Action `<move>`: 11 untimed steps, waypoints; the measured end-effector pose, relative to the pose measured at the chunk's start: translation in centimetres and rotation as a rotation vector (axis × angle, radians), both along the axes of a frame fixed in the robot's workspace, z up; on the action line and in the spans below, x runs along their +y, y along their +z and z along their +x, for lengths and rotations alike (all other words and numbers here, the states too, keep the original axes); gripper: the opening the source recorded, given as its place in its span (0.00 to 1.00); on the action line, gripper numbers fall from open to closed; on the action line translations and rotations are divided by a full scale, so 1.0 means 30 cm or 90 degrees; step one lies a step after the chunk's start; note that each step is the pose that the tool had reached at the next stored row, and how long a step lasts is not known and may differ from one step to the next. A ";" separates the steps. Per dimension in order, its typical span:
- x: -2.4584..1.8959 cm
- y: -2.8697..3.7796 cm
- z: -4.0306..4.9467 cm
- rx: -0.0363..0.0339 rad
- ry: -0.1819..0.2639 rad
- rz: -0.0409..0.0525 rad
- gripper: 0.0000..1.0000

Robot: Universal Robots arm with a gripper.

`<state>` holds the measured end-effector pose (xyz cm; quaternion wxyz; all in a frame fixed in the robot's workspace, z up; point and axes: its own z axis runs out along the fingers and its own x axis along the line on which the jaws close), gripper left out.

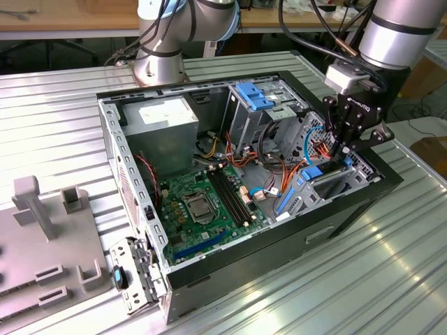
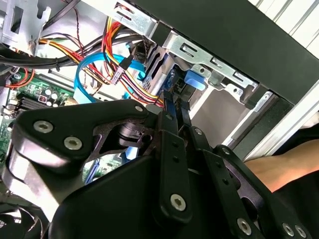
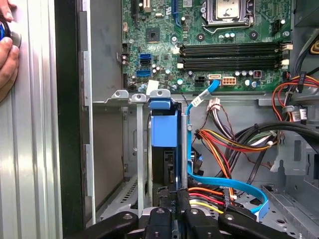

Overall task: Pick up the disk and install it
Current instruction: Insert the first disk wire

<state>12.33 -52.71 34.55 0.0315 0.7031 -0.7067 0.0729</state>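
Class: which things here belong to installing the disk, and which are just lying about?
Job: disk, tool shut on it, drive bay, computer case.
Lying about: grey fixture plate, person's hand, power supply, motherboard.

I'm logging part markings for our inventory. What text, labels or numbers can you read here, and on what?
White label on the grey metal box: too small to read.
Green circuit board markings: too small.
White tag on the blue cable: blurred.
Nothing can be quoted.

Blue-framed disk (image 3: 163, 124) standing in slot of grey metal drive bay (image 3: 130, 97), orange and blue cables (image 3: 224, 149) crowding one side, bare room on the other
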 end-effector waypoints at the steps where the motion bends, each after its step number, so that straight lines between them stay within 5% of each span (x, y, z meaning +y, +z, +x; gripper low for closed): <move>1: 0.000 0.000 0.000 -0.0001 -0.002 0.0001 0.17; 11: -0.003 -0.001 0.001 0.0000 0.012 0.0029 0.17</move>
